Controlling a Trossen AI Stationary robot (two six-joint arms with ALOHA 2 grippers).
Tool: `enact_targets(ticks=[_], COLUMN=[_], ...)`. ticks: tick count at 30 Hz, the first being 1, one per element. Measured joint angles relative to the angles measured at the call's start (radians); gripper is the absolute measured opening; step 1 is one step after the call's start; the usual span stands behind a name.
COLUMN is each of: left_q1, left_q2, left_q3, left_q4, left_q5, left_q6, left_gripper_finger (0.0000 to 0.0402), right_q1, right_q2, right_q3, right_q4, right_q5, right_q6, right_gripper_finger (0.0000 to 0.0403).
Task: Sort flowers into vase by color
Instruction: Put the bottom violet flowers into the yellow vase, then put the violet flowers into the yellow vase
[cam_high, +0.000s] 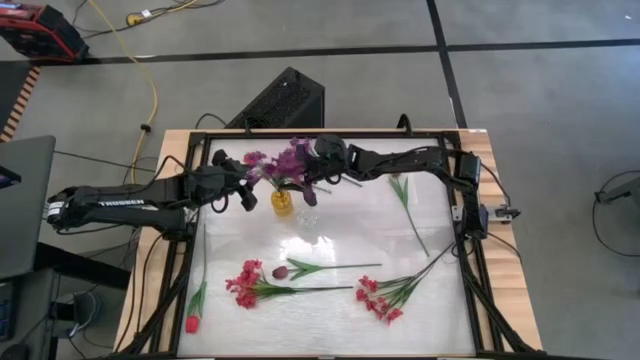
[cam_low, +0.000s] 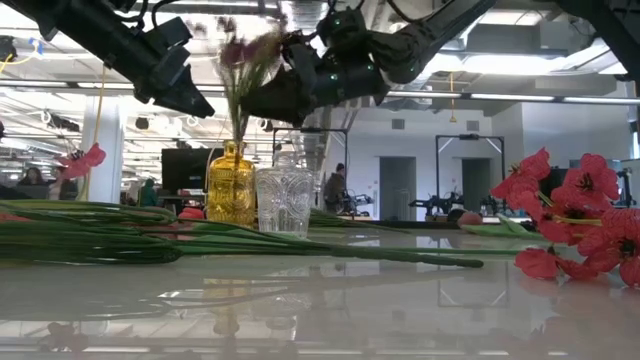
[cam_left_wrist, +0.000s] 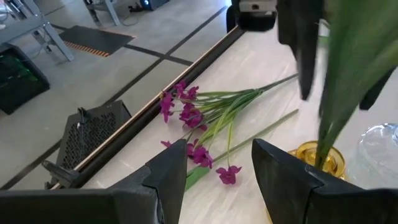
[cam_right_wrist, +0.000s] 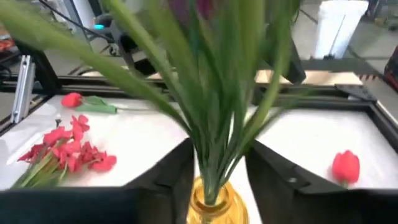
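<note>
Purple spray (cam_high: 292, 160) has its stems between the fingers of my right gripper (cam_right_wrist: 216, 163), which are opening around the green bundle just above the mouth of the yellow vase (cam_high: 283, 203), with the stem ends down inside the neck. In the low view the stems rise out of the vase and the blossoms blur at the top, so I cannot count the heads.

My left gripper (cam_left_wrist: 219, 163) hangs just beside the vase on its left, fingers spread with nothing between them. Past them the left wrist view shows a second purple spray (cam_left_wrist: 189, 118) lying flat near the table's back edge. I cannot find that one for sure in the high view, where the arms and the upright blossoms cover that spot.

The clear glass (cam_low: 284, 200) stands touching or just beside the vase on its right. I see nothing in it, though the cut glass makes that hard to judge.

Farther out on the table (cam_high: 440, 320), one red-pink spray (cam_high: 246, 283) lies front-centre with a maroon tulip (cam_high: 281, 271) just beside it. Another red-pink spray (cam_high: 377, 299) lies toward the front right. A red tulip (cam_high: 191, 322) sits at the front left edge, its stem running along the frame. A long green stem (cam_high: 412, 212) lies under the right arm, and I cannot make out its blossom. In the right wrist view two red tulip heads show, one with its stem in plain view.
</note>
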Motion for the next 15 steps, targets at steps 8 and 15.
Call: enact_targets(ticks=[8,15], left_q1=[0.0,0.0], left_q2=[0.0,-0.001], left_q3=[0.0,0.0], left_q4=[-0.022,-0.098], left_q5=[0.0,-0.024], left_q6=[0.0,-0.006], left_gripper_finger=[0.0171,0.0171], right_q1=[-0.001,-0.092], right_q2=[0.0,-0.009], right_q3=[0.22,0.309], right_q4=[-0.627,-0.976], right_q5=[-0.001,-0.002], right_q6=[-0.23,-0.286], right_gripper_finger=[0.0267,0.027])
